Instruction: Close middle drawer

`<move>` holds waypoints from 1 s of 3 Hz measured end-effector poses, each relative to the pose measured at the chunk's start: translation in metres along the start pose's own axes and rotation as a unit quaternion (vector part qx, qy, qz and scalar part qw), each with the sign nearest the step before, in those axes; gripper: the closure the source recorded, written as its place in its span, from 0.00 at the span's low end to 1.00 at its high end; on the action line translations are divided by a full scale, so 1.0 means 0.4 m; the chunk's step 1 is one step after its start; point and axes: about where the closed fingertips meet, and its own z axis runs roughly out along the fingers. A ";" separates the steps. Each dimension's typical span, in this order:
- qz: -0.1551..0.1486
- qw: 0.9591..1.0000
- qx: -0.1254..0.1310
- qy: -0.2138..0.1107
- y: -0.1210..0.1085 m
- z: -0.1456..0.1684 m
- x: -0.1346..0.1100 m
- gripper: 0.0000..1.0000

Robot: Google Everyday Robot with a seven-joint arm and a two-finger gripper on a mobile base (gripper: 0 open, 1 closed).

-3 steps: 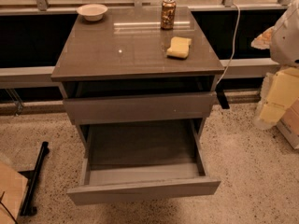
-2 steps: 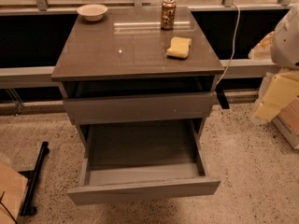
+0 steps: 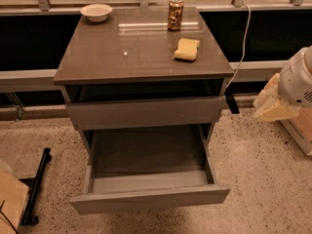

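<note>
The middle drawer point(image 3: 146, 199) is pulled far out of the grey-brown cabinet point(image 3: 122, 57). Its flat handleless front faces me low in the view, and its plain grey inside point(image 3: 146, 155) holds nothing. Above it, the taller-fronted top drawer point(image 3: 146, 112) stands slightly out, with a dark gap under the cabinet top. The lowest drawer is hidden beneath the open one. My gripper point(image 3: 273, 105) shows as cream-coloured parts under the white arm point(image 3: 298, 79) at the right edge. It is right of the cabinet at about top-drawer height, apart from both drawers.
On the cabinet top are a white bowl point(image 3: 96, 11), a soda can point(image 3: 175, 13) and a yellow sponge point(image 3: 187, 48). A white cable point(image 3: 242, 43) hangs down on the right. A black stand point(image 3: 35, 189) and a cardboard piece point(image 3: 9, 204) lie on the speckled floor at left.
My arm and gripper have come lower and slightly left along the right edge. The drawers and the things on top have not moved.
</note>
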 end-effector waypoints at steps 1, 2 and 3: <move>0.002 1.000 0.010 -0.005 -0.015 0.011 -0.002 0.88; 0.005 1.000 -0.011 0.003 0.014 0.050 -0.002 1.00; 0.018 0.999 -0.039 0.008 0.078 0.133 0.018 1.00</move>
